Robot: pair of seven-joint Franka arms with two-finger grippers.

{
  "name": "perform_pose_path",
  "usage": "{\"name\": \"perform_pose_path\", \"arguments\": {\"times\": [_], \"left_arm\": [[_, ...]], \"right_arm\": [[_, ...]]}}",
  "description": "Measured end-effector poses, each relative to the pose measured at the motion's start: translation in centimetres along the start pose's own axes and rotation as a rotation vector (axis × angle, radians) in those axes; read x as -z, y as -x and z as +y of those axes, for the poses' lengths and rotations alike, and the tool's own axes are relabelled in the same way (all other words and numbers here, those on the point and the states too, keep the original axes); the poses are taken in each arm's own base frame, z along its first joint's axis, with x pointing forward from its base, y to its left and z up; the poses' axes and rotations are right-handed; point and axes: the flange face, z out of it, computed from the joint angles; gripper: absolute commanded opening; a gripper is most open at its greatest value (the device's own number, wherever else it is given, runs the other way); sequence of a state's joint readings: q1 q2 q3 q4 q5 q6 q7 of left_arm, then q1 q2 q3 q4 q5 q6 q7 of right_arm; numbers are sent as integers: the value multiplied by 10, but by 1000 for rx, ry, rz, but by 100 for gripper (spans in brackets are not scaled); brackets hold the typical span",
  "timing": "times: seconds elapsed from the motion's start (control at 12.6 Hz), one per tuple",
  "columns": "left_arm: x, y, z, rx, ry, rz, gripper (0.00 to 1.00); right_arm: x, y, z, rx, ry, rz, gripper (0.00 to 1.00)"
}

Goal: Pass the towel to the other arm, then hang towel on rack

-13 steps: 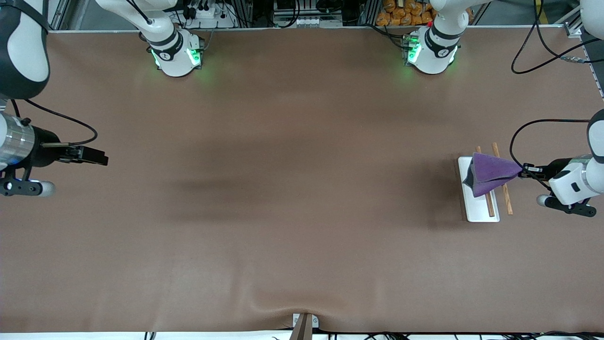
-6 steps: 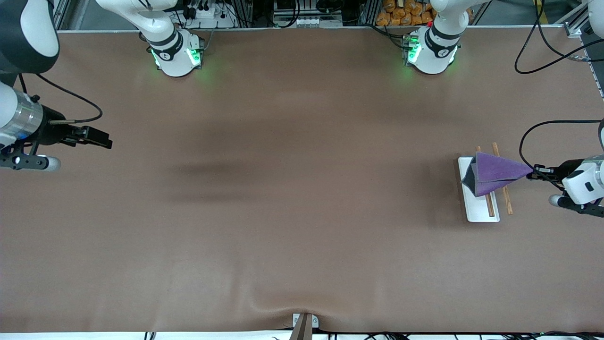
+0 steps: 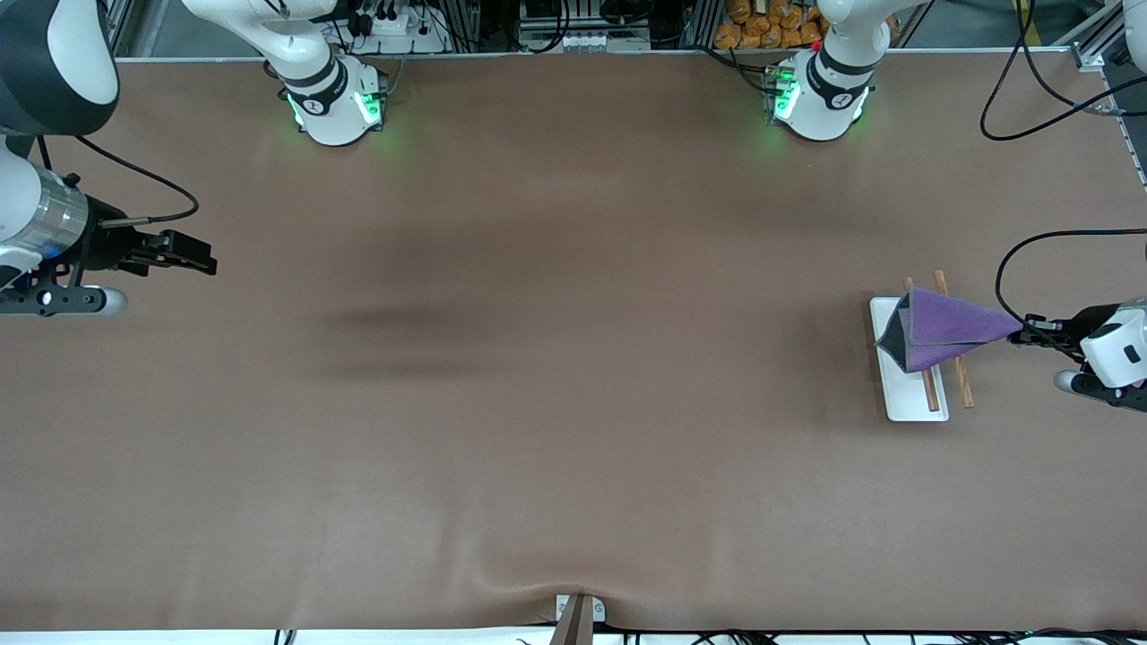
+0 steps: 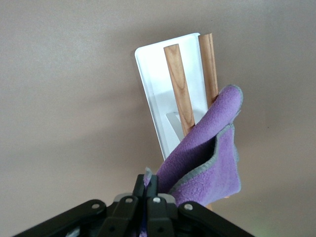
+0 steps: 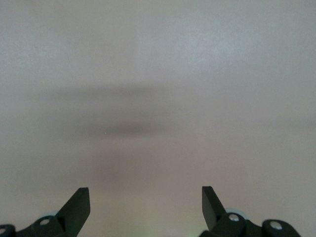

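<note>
The purple towel [image 3: 941, 327] with a dark grey edge is stretched over the rack [image 3: 907, 399], a white base with two brown rods, at the left arm's end of the table. My left gripper [image 3: 1023, 336] is shut on one corner of the towel and holds it taut beside the rack. In the left wrist view the towel [image 4: 210, 158] drapes across the rods [image 4: 180, 94] from my shut left gripper [image 4: 151, 183]. My right gripper [image 3: 204, 262] is open and empty, over bare table at the right arm's end; the right wrist view shows its spread fingers [image 5: 79, 205].
The brown table mat [image 3: 573, 376] stretches between the two arms. The arm bases [image 3: 336, 103] stand along the table's edge farthest from the front camera. Cables [image 3: 1030, 81] lie near the left arm's end.
My left gripper has pulled the towel's corner outward toward the table end, stretching it over the rods. My right arm has drawn back and moved farther from the front camera.
</note>
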State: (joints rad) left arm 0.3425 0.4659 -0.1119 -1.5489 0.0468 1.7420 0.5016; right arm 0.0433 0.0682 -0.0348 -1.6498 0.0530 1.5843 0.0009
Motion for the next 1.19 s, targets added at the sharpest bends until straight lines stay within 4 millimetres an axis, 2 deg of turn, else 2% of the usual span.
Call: {"name": "perform_pose_path", "arguments": {"times": [0.08,0.4,0.56,0.71,0.79,0.95,1.19], "left_arm": [[-1,0,0,0,1,-1,71],[-8,5,-15,9,11,-1,72],[-9,9,-24,-3,12,10,100],[-5,9,-26,-7,7,21,100],[2,8,-25,-10,1,31,100],[27,7,-15,-24,-22,68,100],[84,11,22,-70,-73,144,100]], "right_arm": [[10,-1,0,5,1,25,100],[54,-6,4,8,14,68,100],[67,-5,7,7,15,82,100],[75,2,9,23,15,64,100],[76,5,9,26,14,55,100],[76,7,11,26,14,63,100],[65,18,13,27,12,95,100]]}}
